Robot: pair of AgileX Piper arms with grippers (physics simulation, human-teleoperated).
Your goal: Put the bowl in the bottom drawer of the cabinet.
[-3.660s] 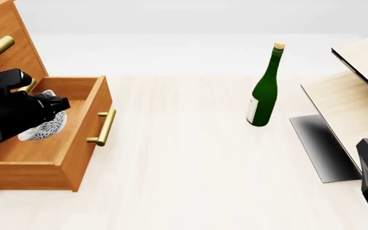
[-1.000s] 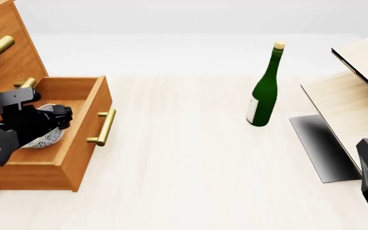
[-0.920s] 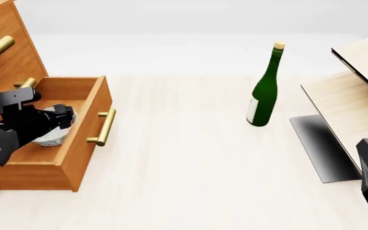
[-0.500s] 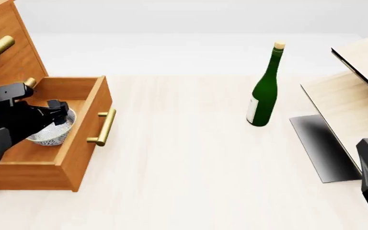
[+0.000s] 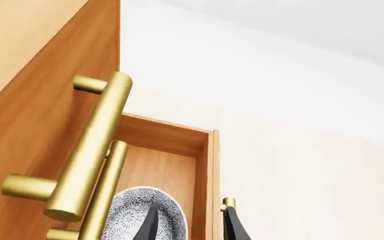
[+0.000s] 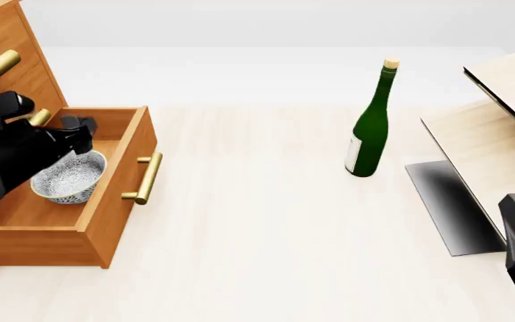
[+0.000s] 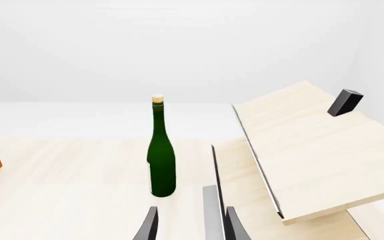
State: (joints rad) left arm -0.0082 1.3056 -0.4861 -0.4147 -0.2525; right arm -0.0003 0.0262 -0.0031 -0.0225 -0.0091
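One bowl (image 6: 68, 178) sits upright in the bottom drawer (image 6: 105, 201) — the left tool (image 6: 77, 131), spread open just above, could clip its rim if it swings low.

Bowl (image 6: 69, 178): now released, upright on the bottom drawer (image 6: 105, 208) floor; earlier held tilted. Left end effector (image 6: 77, 129): raised clear above it, fingers apart.
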